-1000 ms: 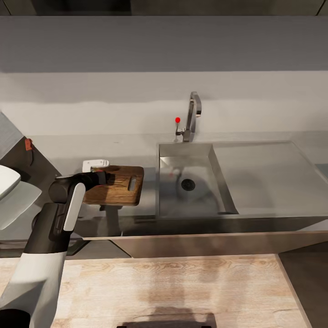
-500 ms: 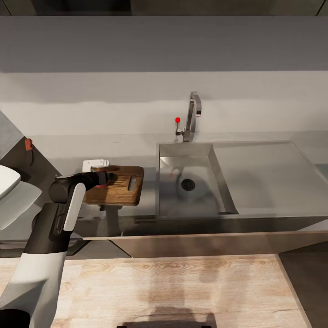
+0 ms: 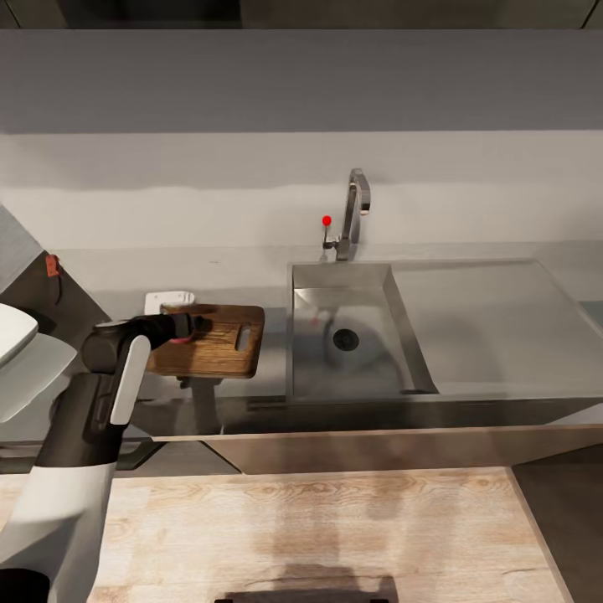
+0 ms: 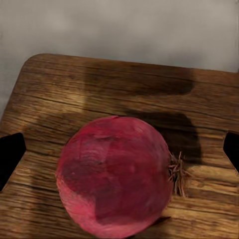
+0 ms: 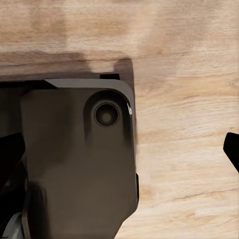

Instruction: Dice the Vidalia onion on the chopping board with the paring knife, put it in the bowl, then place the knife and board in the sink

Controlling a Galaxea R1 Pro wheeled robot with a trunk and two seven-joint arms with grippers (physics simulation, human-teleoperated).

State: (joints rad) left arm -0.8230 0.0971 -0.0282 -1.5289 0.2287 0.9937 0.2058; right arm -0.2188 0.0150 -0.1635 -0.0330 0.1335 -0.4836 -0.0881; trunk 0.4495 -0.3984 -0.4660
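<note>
Onion [image 4: 115,175] sits on the board [image 3: 209,341], red-skinned, root hairs pointing to 3 o'clock in the left wrist view, and the left claw [image 3: 186,325] hangs right over it. The two dark fingertips [image 4: 11,155] stand at the frame's far edges, well clear of the skin, so the claw is spread wide and grips nothing. From the head view the board lies on the counter [image 3: 251,276] at about 9 o'clock from the sink [image 3: 343,335], whose basin looks bare. A white object [image 3: 167,298] lies at 11 o'clock from the board; what it is I cannot tell. The knife I cannot pick out. By my judgement the onion is delivered and the step in hand is backing off: lift straight up first, keeping the fingers wide so neither brushes the onion, since a round bulb on a flat board would roll at a nudge. Only then swing away to fetch the knife. The right claw's tip [image 5: 232,147] shows above the wood floor [image 5: 184,59]; how far it is open I cannot tell.
</note>
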